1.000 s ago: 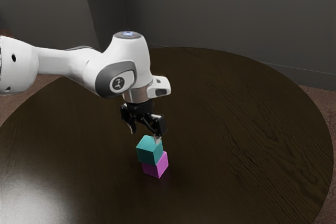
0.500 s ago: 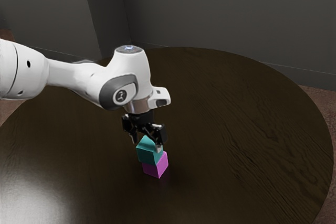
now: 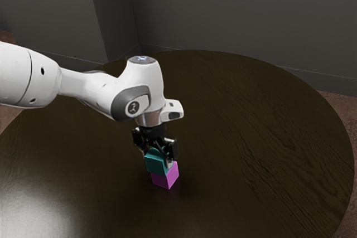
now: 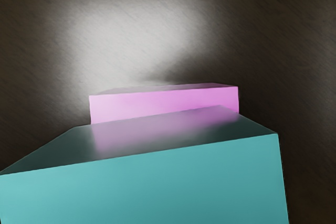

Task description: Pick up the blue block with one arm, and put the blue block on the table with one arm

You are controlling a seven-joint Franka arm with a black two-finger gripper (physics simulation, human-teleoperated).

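Around the upper part of the blue-green block is my gripper, open, with one finger on either side and its palm just above the block's top. That block rests on a magenta block, slightly offset from it. In the wrist view the blue-green block is large and close under my hand, with the magenta block lower down and partly hidden behind it. Whether the fingers touch the block's sides cannot be told.
The round dark wooden table extends around the stack on all sides. Grey walls stand beyond its far edge.
My hand has come down from above the stack, so the fingers now reach along the sides of the blue-green block. Both blocks have stayed where they were.
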